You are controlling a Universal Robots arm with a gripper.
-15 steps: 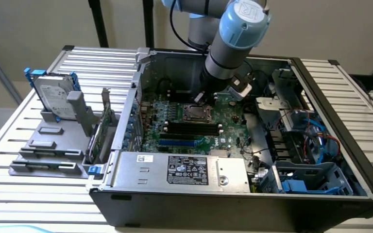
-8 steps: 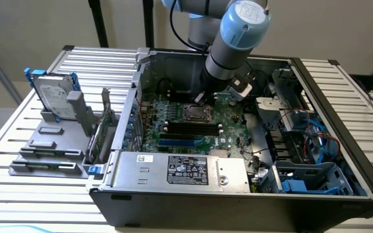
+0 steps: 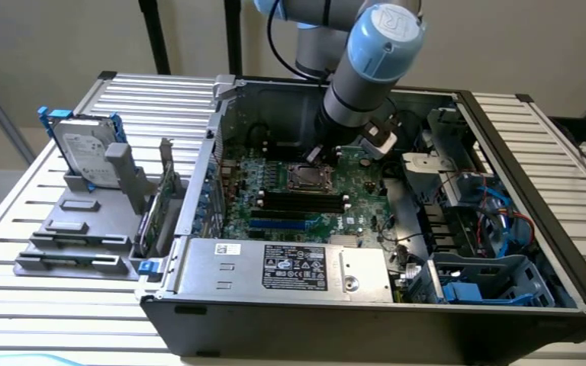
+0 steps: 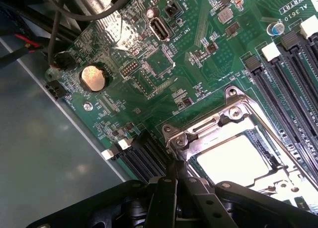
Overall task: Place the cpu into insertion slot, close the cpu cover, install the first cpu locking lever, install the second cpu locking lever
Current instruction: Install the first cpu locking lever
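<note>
The insertion slot (image 3: 308,177) sits in the middle of the green motherboard inside the open computer case. In the wrist view the cpu cover (image 4: 198,138), a silvery metal frame, lies flat over the slot. The cpu (image 4: 233,158) shows as a pale square through the cover's window. My gripper (image 4: 175,169) is shut, its two black fingers pressed together with nothing visible between them. Their tips rest at the cover's corner, beside a screw post. In the exterior view the arm (image 3: 359,99) reaches down into the case just behind the slot.
Long black memory slots (image 4: 288,74) run beside the socket. A coin battery (image 4: 93,78) and cables (image 4: 54,34) lie at the board's edge. The power supply (image 3: 283,265), a blue drive cage (image 3: 487,278) and case walls hem the board. A hard drive (image 3: 88,149) stands on the exterior view's left.
</note>
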